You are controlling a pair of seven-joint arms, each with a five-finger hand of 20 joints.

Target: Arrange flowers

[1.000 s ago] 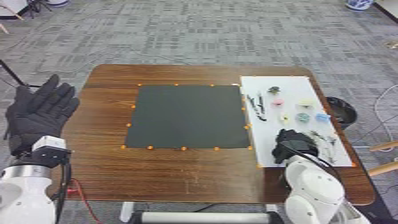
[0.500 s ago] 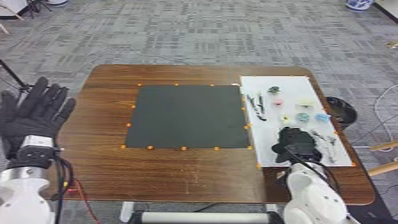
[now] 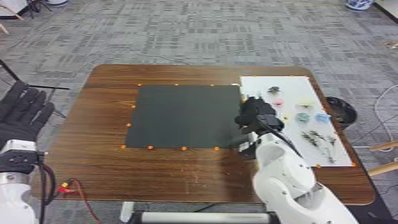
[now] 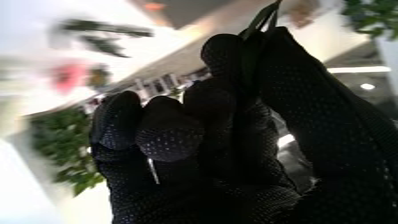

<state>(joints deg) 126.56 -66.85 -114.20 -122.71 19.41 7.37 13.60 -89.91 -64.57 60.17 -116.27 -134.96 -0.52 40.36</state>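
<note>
Right hand [image 3: 255,114], at the black mat's [image 3: 185,115] right edge: pinching one green stem [image 4: 262,20], kind uncertain. Left hand [image 3: 21,112], left of the mat: open. Progress: judged early, blooms unplaced. Right of the mat: one pink flower [image 3: 278,101], one blue flower [image 3: 322,118], one green flower [image 3: 303,117], at least two leafy sprigs [image 3: 311,137].

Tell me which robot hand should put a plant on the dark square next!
Right, I think. The right hand is near the dark square, and its fingers seem to pinch a thin green leaf. The left hand is off past the table's left side.
</note>
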